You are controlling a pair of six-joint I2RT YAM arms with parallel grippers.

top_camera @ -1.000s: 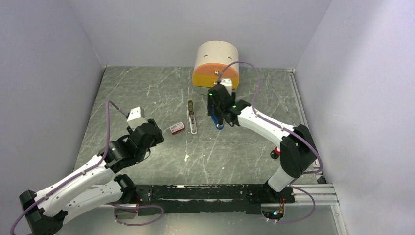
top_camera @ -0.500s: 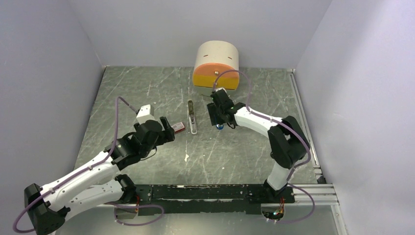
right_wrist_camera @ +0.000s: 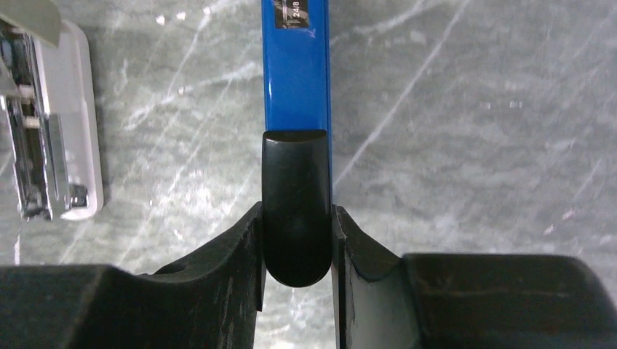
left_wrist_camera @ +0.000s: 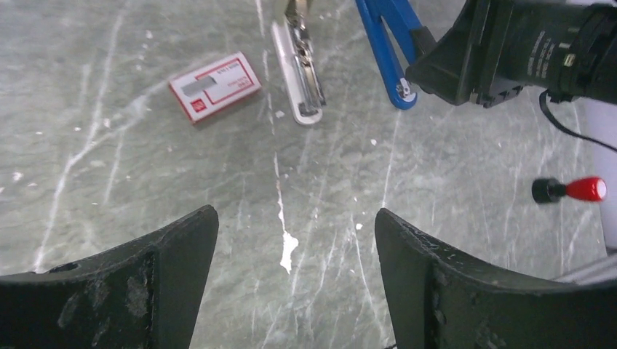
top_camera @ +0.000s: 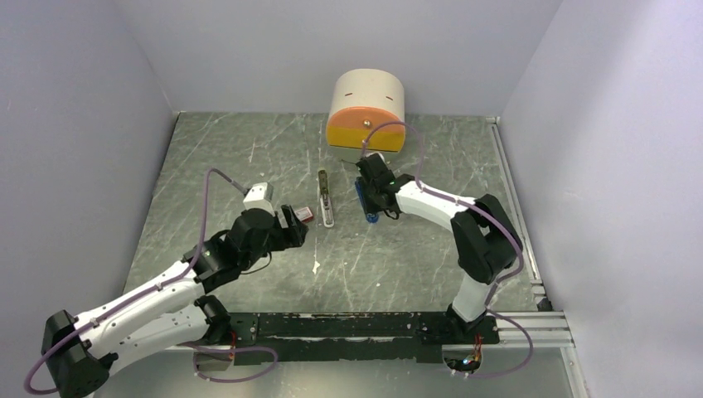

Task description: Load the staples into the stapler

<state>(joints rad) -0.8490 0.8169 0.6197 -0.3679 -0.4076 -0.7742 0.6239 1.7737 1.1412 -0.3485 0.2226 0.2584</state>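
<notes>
Left claw wide open, empty, and the nearer arm: red-and-white box lies ahead-left of its gap, long axis skewed across the jaws. We see no loose staples, probably inside that box. Right claw pinches the blue stapler by its black end.

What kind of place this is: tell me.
Probably a robot lab test cell: plain lavender walls box in a marbled grey tabletop; left arm and right arm are bolted to a near-edge rail.

Far end of blue stapler off-frame
</notes>
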